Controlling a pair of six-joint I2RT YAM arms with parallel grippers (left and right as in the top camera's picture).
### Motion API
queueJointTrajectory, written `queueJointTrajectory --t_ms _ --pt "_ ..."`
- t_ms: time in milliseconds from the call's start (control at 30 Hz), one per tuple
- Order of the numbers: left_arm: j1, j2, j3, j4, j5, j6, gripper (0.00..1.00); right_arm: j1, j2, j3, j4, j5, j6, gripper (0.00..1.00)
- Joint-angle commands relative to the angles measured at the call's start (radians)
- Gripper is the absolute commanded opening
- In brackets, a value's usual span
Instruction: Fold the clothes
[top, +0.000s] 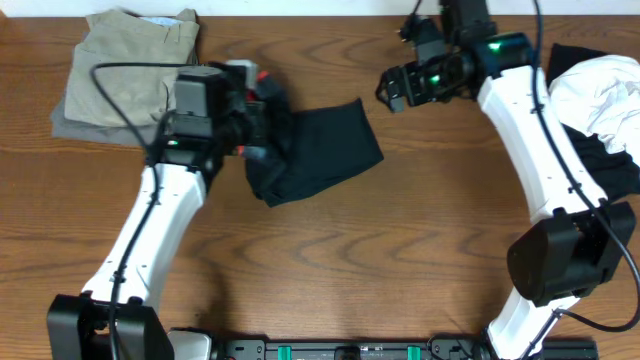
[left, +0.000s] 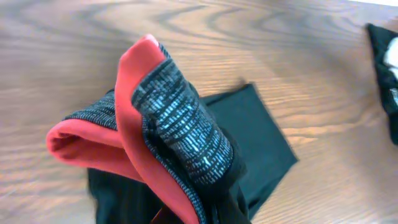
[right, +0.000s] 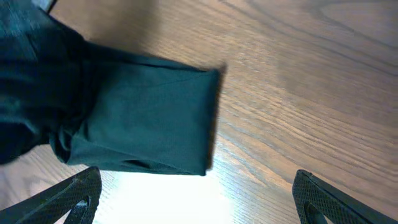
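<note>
Wood surface (top: 400, 250): black shorts (top: 325, 150) bunched just beside khaki stack (top: 120, 70), left claw (top: 258, 105) clenched on their waistband (left: 134, 81), right claw (top: 392, 90) released farther from stack; I'd fold the waistband end over the shorts, let go.

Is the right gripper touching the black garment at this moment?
Apart. The overhead view shows bare wood between the right gripper and the black garment; its jaws stand open.
</note>
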Motion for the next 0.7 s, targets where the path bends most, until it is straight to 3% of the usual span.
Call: queueJointTrajectory --t_ms 0,367,400,433,467,500,533,667 --pt "-0.056 0.032 0.027 0.042 -0.037 -0.035 0.06 -0.042 -0.032 0.003 -0.002 -0.053 0.014 0.97" --pt "-0.172 0.248 0.027 0.229 -0.037 -0.085 0.08 -0.079 -0.046 0.003 -0.043 -0.051 0.011 0.98" --pt "-0.179 0.266 0.027 0.244 -0.037 -0.085 0.17 -0.080 -0.046 0.003 -0.043 -0.052 0.009 0.98" --pt "-0.185 0.280 0.027 0.257 -0.037 -0.085 0.34 -0.080 -0.046 0.003 -0.042 -0.051 0.009 0.98" --pt "-0.191 0.291 0.027 0.269 -0.037 -0.085 0.52 -0.081 -0.046 0.003 -0.040 -0.051 0.009 0.98" --pt "-0.197 0.296 0.027 0.279 -0.037 -0.084 0.81 -0.082 -0.046 0.003 -0.039 -0.049 0.009 0.98" --pt "-0.200 0.297 0.027 0.286 -0.037 -0.084 0.98 -0.083 -0.046 0.003 -0.039 -0.049 0.009 0.98" --pt "-0.191 0.295 0.027 0.328 -0.037 -0.085 0.98 -0.087 -0.046 0.003 -0.039 -0.050 0.009 0.98"
